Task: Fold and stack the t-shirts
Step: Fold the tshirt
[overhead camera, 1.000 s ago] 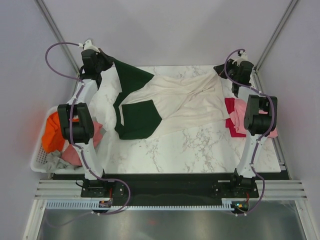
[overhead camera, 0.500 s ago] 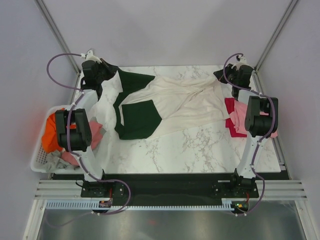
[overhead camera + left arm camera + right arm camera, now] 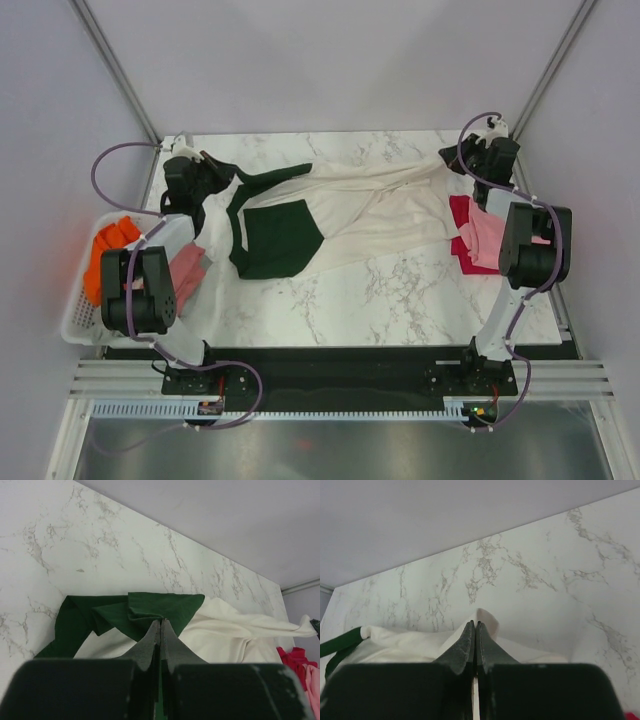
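Task status is partial, judged from the layout. A crimson t-shirt [image 3: 461, 215] and a pink t-shirt [image 3: 482, 238] lie stacked at the right edge of the table [image 3: 400, 300], beneath the right arm. An orange t-shirt [image 3: 105, 255] and a dusty-rose t-shirt [image 3: 188, 265] wait in the basket [image 3: 75, 325]. The cream t-shirt [image 3: 370, 205] is unfolded, stretched across the far half of the table. The left tool [image 3: 159, 622] is clamped on its dark green sleeve, arm reaching far left. The right tool [image 3: 473, 625] is clamped on a cream edge, arm extended far right.

Bright, even light, soft shadows, blurred wrist-view foregrounds.
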Robot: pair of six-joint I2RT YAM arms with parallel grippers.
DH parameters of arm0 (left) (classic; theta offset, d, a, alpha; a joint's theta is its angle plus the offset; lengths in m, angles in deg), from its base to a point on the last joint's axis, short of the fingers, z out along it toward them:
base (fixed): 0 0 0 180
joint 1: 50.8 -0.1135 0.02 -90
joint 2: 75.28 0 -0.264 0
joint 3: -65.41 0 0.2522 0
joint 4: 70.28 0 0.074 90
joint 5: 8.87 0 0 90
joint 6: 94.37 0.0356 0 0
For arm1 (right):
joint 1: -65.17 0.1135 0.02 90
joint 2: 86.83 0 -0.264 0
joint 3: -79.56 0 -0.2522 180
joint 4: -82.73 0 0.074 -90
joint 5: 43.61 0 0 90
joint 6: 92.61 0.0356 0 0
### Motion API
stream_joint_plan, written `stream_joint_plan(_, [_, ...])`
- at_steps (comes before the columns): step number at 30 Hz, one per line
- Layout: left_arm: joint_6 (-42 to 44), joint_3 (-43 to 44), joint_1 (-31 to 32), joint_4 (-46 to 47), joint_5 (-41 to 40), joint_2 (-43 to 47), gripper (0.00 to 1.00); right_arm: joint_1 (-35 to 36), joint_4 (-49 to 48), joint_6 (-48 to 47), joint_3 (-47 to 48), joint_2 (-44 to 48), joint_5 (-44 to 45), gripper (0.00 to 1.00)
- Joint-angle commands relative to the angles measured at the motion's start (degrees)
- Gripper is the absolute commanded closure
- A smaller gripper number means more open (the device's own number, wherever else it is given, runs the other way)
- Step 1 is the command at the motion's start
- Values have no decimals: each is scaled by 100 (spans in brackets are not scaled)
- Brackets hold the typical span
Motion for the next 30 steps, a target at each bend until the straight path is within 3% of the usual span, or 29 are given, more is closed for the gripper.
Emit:
stream_joint_plan(1, [53, -366, 6, 528, -205, 463, 98, -168, -82, 64, -213, 362, 417, 100])
stream_joint_plan(13, [36, -1816, 6, 765, -197, 1535, 98, -177, -310, 406, -933, 529, 901, 99])
stream_joint_plan(17, [-158, -2508, 76, 765, -65, 1913, 98, -177, -477, 573, -1214, 678, 1278, 93])
stream_joint_plan(19, [-132, -2747, 226, 765, -117, 2211, 98, -177, -556, 644, -1364, 740, 1375, 84])
stream_joint_plan(23, [-114, -3414, 691, 713, -127, 2660, 96, -160, -618, 776, -1592, 863, 1656, 78])
stream_joint_plan(25, [-105, -3661, 928, 704, -170, 3053, 85, -124, -627, 793, -1724, 986, 1867, 66])
stream_joint_plan(28, [-35, -4153, 1280, 626, -504, 3626, 54, -89, -514, 645, -1874, 1196, 2026, 55])
stream_joint_plan(29, [-35, -4224, 1333, 494, -705, 3941, 39, -54, -435, 566, -1883, 1250, 2078, 51])
stream_joint_plan(30, [-61, -4173, 1333, 249, -854, 4022, 34, 42, -295, 478, -1831, 1302, 2157, 48])
